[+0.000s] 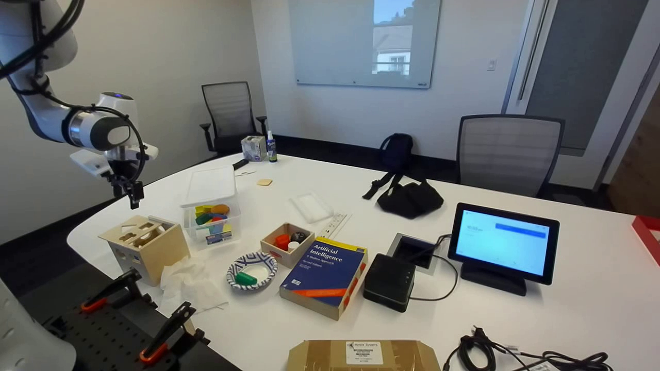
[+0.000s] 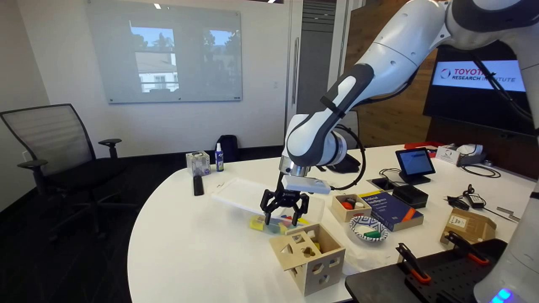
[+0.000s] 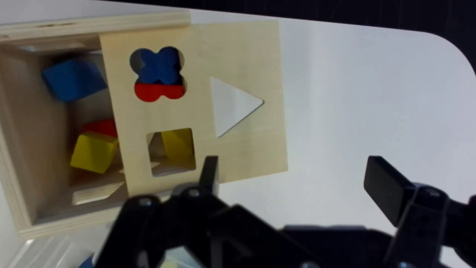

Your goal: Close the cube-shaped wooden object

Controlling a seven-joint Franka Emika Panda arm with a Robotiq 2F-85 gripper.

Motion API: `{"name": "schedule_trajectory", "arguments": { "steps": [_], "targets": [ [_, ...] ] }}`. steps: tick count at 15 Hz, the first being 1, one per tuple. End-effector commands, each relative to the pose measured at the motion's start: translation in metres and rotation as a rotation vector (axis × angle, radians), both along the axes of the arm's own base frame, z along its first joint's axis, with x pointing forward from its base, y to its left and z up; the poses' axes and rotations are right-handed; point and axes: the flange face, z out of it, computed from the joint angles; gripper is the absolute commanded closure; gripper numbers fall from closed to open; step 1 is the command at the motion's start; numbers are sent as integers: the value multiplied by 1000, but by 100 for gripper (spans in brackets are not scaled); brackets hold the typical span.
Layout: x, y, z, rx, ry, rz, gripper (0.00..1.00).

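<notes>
The cube-shaped wooden object (image 1: 167, 253) stands upright near the table's edge; it also shows in an exterior view (image 2: 326, 273). Its flat lid (image 2: 297, 256) with cut-out holes is slid partway out and overhangs one side. In the wrist view the lid (image 3: 256, 149) covers part of the box (image 3: 111, 23), and blue, red and yellow blocks show inside. My gripper (image 1: 128, 197) is open and empty, above the box on the overhang side. It also shows in an exterior view (image 2: 281, 219). In the wrist view the gripper (image 3: 293, 167) has one finger overlapping the lid, the other over bare table.
A clear plastic container (image 1: 192, 232) with coloured blocks stands beside the box, its white lid (image 1: 209, 186) tilted on it. A crumpled napkin (image 1: 188, 286), a patterned bowl (image 1: 233, 281), a small wooden tray (image 1: 273, 252) and a book (image 1: 330, 268) lie nearby. Clamps (image 1: 111, 291) stand at the robot's mount.
</notes>
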Motion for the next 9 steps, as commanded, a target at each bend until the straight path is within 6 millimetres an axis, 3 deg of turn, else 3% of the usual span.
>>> {"name": "schedule_trajectory", "arguments": {
  "steps": [1,9],
  "targets": [
    [8,24,-20,45,99,50,0],
    [14,57,-69,49,215,155,0]
  ]
}}
